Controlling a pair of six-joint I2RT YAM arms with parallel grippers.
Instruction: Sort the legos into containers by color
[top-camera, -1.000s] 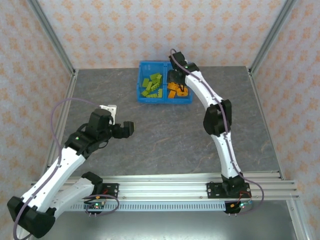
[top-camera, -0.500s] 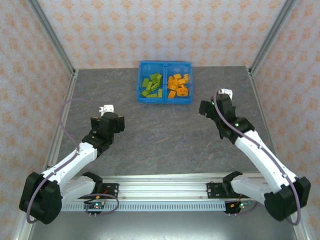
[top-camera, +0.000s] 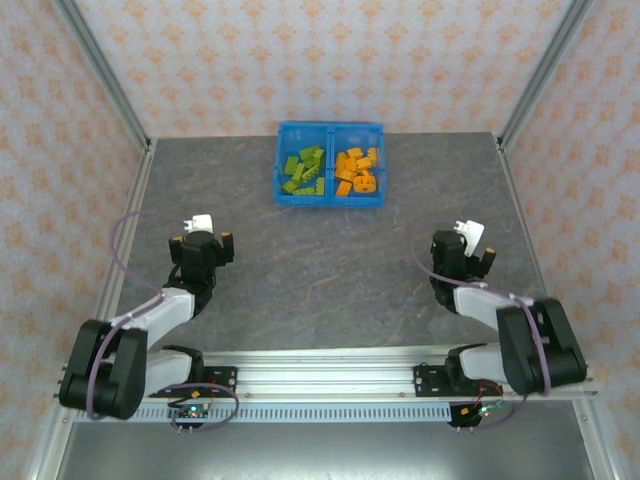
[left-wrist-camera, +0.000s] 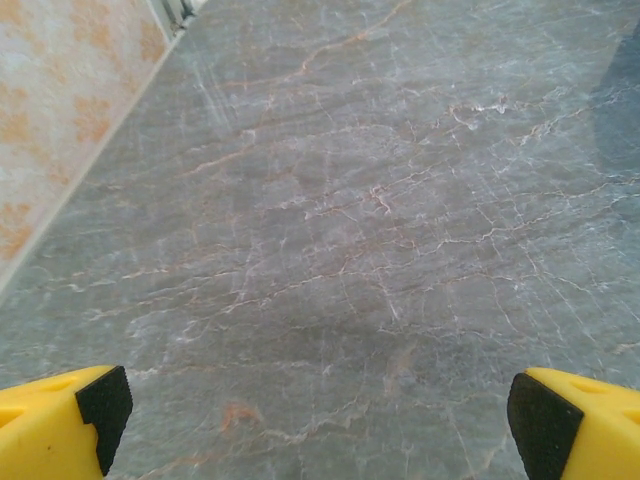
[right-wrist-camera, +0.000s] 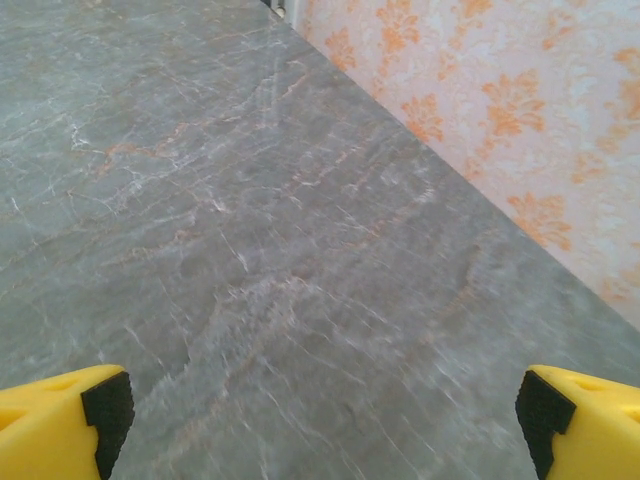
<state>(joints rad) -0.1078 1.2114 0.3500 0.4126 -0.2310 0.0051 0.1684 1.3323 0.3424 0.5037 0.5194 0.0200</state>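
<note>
A bright blue bin (top-camera: 330, 195) stands at the back middle of the table, split into two containers. The left one holds several olive-green legos (top-camera: 304, 171); the right one holds several orange legos (top-camera: 355, 170). My left gripper (top-camera: 200, 243) is folded back at the near left, far from the bin. Its yellow fingers (left-wrist-camera: 60, 425) stand wide apart over bare table, so my left gripper (left-wrist-camera: 315, 420) is open and empty. My right gripper (top-camera: 465, 252) is folded back at the near right. My right gripper (right-wrist-camera: 320, 420) is open too, with its fingertips (right-wrist-camera: 580, 420) at the frame's edges and nothing between them.
The table (top-camera: 330, 270) is grey marbled stone. Metal posts and orange-patterned walls (right-wrist-camera: 520, 110) fence it on three sides. An aluminium rail (top-camera: 330, 375) with both arm bases runs along the near edge.
My right arm pulled back from the orange container to the near right, its jaws widening. My left arm folded back toward its base.
</note>
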